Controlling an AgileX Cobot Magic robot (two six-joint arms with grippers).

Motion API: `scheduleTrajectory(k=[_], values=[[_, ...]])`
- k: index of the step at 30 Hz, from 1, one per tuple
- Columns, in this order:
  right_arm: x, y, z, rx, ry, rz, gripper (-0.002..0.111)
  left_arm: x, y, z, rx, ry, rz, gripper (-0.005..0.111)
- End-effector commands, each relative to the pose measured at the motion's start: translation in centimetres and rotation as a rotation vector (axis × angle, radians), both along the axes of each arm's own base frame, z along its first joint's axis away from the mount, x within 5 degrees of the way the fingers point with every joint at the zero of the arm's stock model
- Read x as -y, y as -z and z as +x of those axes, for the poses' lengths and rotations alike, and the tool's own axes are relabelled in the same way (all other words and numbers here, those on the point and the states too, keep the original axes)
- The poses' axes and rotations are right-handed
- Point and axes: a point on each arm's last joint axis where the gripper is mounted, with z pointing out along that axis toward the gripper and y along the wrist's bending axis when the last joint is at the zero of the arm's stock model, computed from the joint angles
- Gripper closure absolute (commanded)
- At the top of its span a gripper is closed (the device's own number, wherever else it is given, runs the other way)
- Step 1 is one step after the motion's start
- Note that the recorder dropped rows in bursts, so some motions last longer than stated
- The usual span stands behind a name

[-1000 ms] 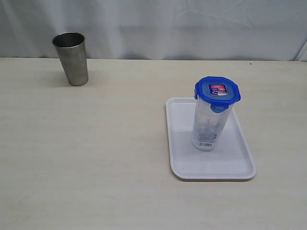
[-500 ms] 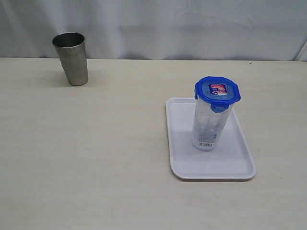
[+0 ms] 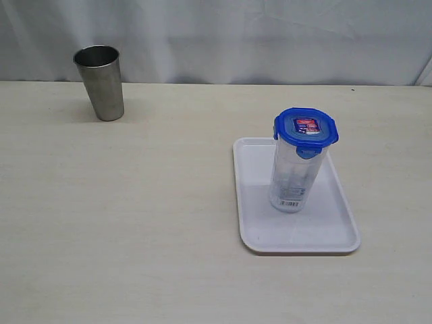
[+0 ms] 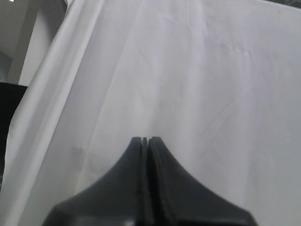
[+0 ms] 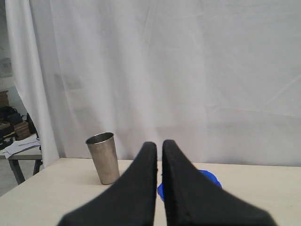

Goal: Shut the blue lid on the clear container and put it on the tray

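The clear container (image 3: pixel 291 177) stands upright on the white tray (image 3: pixel 336 223), right of the table's middle. The blue lid (image 3: pixel 306 127) with its red-and-white sticker sits on top of the container. Neither arm shows in the exterior view. In the left wrist view my left gripper (image 4: pixel 145 140) is shut, empty, and faces only white curtain. My right gripper (image 5: pixel 159 143) is shut with a thin slit between its fingers and holds nothing; the blue lid (image 5: pixel 209 178) peeks out from behind its fingers, lower and farther off.
A grey steel tumbler (image 3: pixel 100 82) stands at the table's back left; the right wrist view shows the tumbler (image 5: pixel 103 157) too. A white curtain (image 3: pixel 270 34) hangs behind the table. A cluttered side table (image 5: pixel 19 143) sits beyond the table's end.
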Motion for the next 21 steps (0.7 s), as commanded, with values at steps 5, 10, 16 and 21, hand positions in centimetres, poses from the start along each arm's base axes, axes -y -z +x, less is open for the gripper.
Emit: scheduleTrajectory(k=[5, 10, 16, 21], values=[[0.1, 0.1, -0.1, 0.006, 0.004, -0.007, 0.104, 0.0, 6.3, 2.9, -0.215, -0.026, 0.069, 0.107], [0.1, 0.1, -0.1, 0.006, 0.004, -0.007, 0.104, 0.0, 9.8, 3.9, -0.327, -0.038, 0.126, 0.107], [0.1, 0.1, -0.1, 0.006, 0.004, -0.007, 0.104, 0.0, 12.1, 4.3, -0.394, -0.044, 0.168, 0.107], [0.1, 0.1, -0.1, 0.006, 0.004, -0.007, 0.104, 0.0, 12.9, 4.4, -0.419, -0.044, 0.177, 0.107]])
